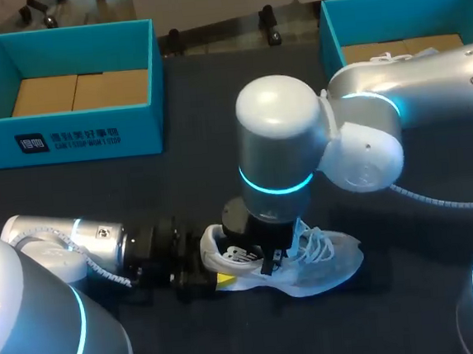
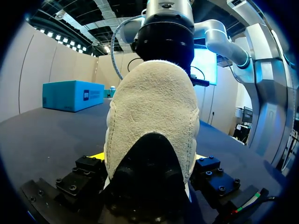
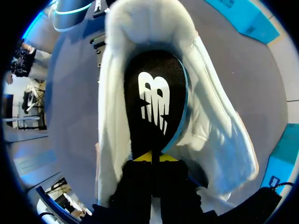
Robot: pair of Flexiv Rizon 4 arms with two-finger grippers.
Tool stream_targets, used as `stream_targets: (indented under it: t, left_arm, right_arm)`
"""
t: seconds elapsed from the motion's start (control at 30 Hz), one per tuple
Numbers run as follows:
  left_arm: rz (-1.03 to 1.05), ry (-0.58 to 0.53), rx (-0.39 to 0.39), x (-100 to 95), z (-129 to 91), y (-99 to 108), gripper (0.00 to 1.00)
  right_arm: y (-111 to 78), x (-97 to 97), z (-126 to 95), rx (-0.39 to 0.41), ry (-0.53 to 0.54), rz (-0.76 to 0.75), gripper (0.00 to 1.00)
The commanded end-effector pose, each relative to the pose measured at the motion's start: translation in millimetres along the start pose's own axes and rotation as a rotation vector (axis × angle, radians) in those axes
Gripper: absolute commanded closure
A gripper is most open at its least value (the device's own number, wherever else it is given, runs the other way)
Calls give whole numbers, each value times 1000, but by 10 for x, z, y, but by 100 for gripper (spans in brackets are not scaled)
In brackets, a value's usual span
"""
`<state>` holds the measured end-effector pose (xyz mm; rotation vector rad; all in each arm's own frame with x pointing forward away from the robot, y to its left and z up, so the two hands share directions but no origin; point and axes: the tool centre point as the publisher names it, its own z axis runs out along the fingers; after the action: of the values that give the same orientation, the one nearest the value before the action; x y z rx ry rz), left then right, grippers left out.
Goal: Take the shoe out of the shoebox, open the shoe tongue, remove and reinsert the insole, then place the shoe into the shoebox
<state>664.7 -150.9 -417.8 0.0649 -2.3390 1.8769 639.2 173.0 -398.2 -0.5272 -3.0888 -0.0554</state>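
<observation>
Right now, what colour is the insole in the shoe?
The insole is black with a white logo, inside the white shoe; best in the right wrist view.

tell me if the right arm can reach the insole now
Likely yes: the right gripper is inside the shoe, shut on the insole, while the left gripper holds the heel; nothing blocks it.
</observation>
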Motion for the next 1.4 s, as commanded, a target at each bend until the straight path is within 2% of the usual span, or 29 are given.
stream_targets:
  t: [0.03, 0.4, 0.93, 1.4]
  left_arm:
    - [-2, -5, -1, -30, 9, -23, 100]
    - [-2, -5, -1, -30, 9, -23, 100]
    - [-2, -5, -1, -30, 9, -23, 100]
    - [-2, -5, -1, -30, 9, -23, 100]
  right_arm:
    - [-129, 139, -209, -60, -62, 5, 100]
    - [-136, 72, -372, -115, -117, 15, 100]
    - [-216, 6, -413, -281, -135, 56, 100]
    - [-161, -118, -610, -409, -185, 26, 100]
